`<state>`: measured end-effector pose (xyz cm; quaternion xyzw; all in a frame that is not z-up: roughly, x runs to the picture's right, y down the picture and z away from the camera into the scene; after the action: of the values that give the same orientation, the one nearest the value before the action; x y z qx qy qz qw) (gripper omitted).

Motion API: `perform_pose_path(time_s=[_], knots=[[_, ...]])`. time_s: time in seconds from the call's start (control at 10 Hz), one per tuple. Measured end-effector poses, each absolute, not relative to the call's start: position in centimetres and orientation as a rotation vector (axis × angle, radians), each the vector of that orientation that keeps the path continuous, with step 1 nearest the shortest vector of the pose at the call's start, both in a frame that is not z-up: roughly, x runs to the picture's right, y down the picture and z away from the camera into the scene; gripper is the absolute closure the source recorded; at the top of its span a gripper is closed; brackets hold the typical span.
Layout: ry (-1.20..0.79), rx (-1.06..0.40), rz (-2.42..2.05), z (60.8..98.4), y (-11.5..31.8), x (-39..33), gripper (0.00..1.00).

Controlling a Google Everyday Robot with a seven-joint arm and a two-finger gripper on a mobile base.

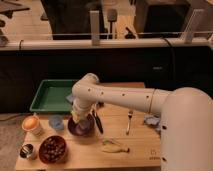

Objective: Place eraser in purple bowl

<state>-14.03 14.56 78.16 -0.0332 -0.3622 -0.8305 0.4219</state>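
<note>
Purple bowl point(88, 131) sits upright; gripper point(79, 118) hangs just above it, grip unclear.

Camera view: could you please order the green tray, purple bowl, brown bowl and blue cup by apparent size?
1. Green tray, largest.
2. Purple bowl and brown bowl: they look alike, so unranked; the gripper over the purple bowl hides part of it.
3. Blue cup, smallest.

The gripper point(80, 118) hangs over the purple bowl point(83, 129), hemmed by the blue cup point(56, 122) left, a black tool point(97, 123) right, the brown bowl point(53, 148) near-left; a banana lies on the wooden board's near side
</note>
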Motion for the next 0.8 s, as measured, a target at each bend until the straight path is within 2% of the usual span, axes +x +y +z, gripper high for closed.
perform_pose_path(time_s=[0.2,0.3,0.4,0.8], knots=[[-0.889,-0.054,-2.06,77.6,14.0,-13.4,0.2],[-0.827,0.058,-1.992,75.8,12.0,-12.1,0.2],[-0.816,0.08,-1.974,75.6,11.8,-11.8,0.2],[-0.817,0.085,-1.966,75.6,11.7,-11.7,0.2]])
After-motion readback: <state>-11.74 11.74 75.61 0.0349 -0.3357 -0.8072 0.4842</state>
